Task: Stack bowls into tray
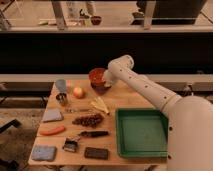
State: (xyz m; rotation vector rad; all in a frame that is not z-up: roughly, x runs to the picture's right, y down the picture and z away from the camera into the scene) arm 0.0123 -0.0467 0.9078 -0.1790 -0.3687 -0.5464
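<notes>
The hand (pixel 105 81) is at the far edge of the tabletop (pixel 125 100), at about 12 o'clock from its middle, at the end of the white arm (pixel 145 90) that reaches in from 4 o'clock. It is pressed up against the 3 o'clock side of the red-orange bowl (pixel 95 76). Its dark end merges with the bowl's rim, so though it is closed, I cannot tell whether it actually grips the bowl or only touches it.

The bowl sits upright, its mouth facing up, just at 9 o'clock from the hand. The green tray (pixel 141 146) lies well apart from both, at about 5 o'clock from the hand, near the front right corner of the tabletop. Only its bare flat bottom shows inside the rim.

At 8 o'clock from the bowl sits an apple (pixel 78 92), with a pale blue cup (pixel 61 84) beyond it at 9 o'clock. A banana (pixel 100 105) lies at 6 o'clock from the hand, between bowl and tray but nearer the bowl.
</notes>
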